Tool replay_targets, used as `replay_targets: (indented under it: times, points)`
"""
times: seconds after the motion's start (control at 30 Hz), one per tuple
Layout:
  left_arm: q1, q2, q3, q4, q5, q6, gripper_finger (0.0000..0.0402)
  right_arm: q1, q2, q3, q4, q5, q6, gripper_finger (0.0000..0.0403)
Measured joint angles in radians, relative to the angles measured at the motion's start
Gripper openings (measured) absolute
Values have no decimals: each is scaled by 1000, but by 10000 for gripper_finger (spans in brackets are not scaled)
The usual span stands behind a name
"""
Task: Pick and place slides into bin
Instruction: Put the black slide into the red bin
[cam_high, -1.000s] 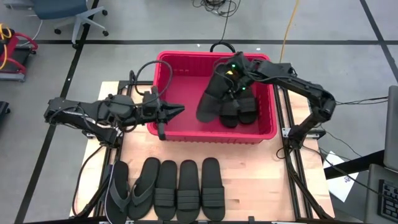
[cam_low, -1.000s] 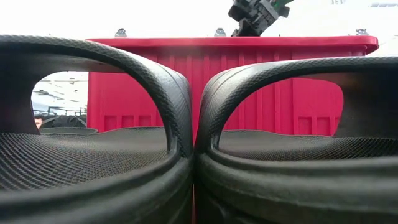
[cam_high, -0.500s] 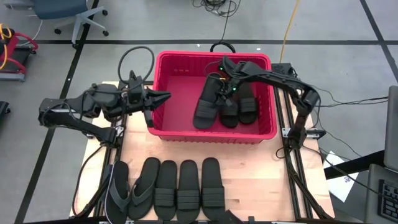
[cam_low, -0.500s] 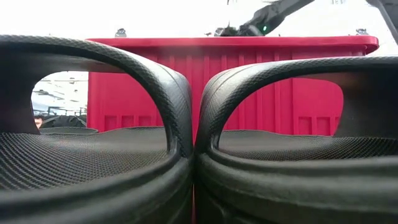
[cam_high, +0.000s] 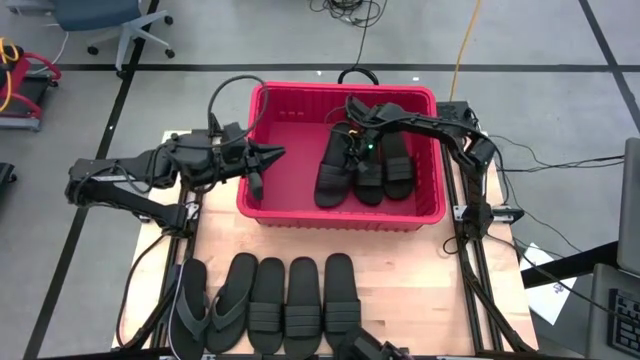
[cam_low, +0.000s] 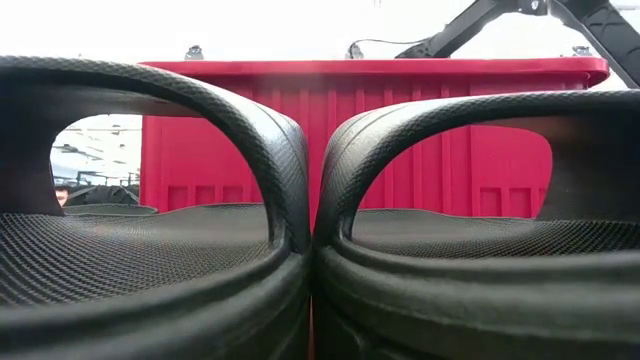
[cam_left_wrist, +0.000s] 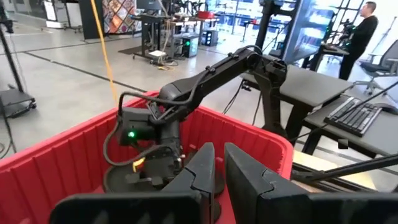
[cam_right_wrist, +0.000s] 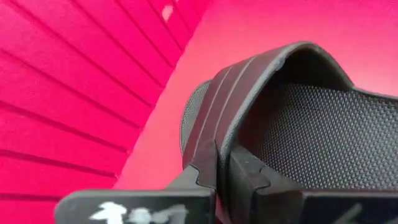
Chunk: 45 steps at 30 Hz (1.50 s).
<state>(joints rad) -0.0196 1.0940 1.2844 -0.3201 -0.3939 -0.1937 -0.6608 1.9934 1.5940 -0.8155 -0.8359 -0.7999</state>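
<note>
Three of the slides (cam_high: 362, 166) already lie side by side in the red bin (cam_high: 262, 205), towards its right half, and five more (cam_high: 268, 304) wait in a row on the near edge of the bench (cam_high: 420, 290). They look like soft rubber, light and bendy, with a textured footbed that should not slip much; the ribbed band strap (cam_right_wrist: 249, 81) stands up as an arch, and that arch looks to me the natural place to pinch. The two flat thong ones at the left of the row (cam_high: 205, 308) would be fiddlier, with only thin straps to catch.

The right gripper (cam_high: 352, 135) is down inside the bin at the leftmost slide, its fingers (cam_right_wrist: 202, 168) pressed together at the strap's edge; whether they actually have the strap or merely touch it I cannot tell. The left gripper (cam_high: 268, 157) hangs over the bin's left rim with its fingers (cam_left_wrist: 202, 177) all but closed on nothing.

From bench level two near slides (cam_low: 160, 250) fill much of the view and the bin's wall hides its inside entirely, and the right arm and the left gripper's own fingers partly hide the sandals from the left wrist
</note>
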Motion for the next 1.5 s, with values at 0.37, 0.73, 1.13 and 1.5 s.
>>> replay_targets:
  times: [0.37,0.73,1.13,1.5]
  points:
    - [55,-2,0,2,35,-19,33,1,45,0,63,73,-27,4]
    - [83,-2,0,-1,64,-2,33,5,45,0,118,296,70,35]
    - [88,-2,0,-1,115,0,33,32,-32,0,121,447,188,119]
    - [88,-2,0,-1,135,17,33,54,-133,0,125,442,300,119]
